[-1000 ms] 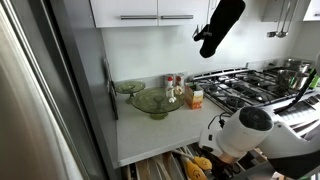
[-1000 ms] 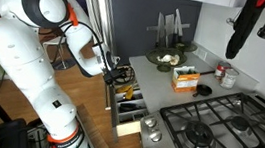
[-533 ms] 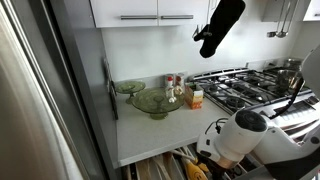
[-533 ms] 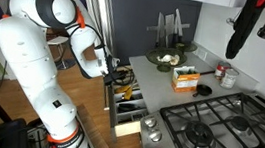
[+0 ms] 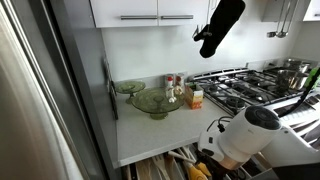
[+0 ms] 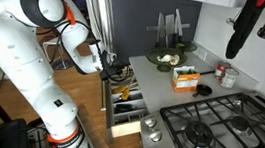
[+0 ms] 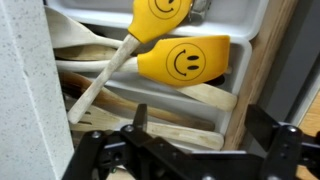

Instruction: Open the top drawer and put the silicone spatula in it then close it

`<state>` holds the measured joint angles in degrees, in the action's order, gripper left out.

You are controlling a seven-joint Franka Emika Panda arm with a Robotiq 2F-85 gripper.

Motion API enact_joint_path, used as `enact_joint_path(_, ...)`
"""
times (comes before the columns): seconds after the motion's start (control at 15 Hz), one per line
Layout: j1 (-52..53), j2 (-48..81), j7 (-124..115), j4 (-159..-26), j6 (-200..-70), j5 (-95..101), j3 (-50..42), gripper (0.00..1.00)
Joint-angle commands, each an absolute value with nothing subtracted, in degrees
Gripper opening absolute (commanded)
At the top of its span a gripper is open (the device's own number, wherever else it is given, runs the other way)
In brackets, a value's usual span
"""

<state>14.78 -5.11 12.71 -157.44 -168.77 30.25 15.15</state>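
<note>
lying in the top drawer, silicone spatula sits beyond the gripper, jaws open.

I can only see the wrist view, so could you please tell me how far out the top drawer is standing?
Observer: The open top drawer of utensils is pulled well out past the white countertop edge in both exterior views.
Operator: Thank you. Where does the gripper hang?
Observer: The open black gripper hangs above the drawer, at roughly countertop level, holding nothing.
Operator: Anything on the counter nearby?
Observer: A green glass bowl sits back by the wall, apart from the arm.
</note>
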Motion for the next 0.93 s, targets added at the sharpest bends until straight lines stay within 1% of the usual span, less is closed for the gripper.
enact_joint_path(0.0,21.0,-1.5,20.6,-157.6,-165.1,15.2,14.2,1.00)
enact_joint_path(0.27,23.5,-0.5,32.6,-157.7,-163.2,-2.6,15.8,1.00)
enact_joint_path(0.4,23.4,-1.7,34.8,-157.6,-162.1,-5.3,15.9,1.00)
enact_joint_path(0.73,18.9,-3.8,24.5,-158.6,-163.1,9.3,15.5,1.00)
enact_joint_path(0.87,17.8,-2.0,21.5,-157.2,-163.0,13.0,15.3,1.00)
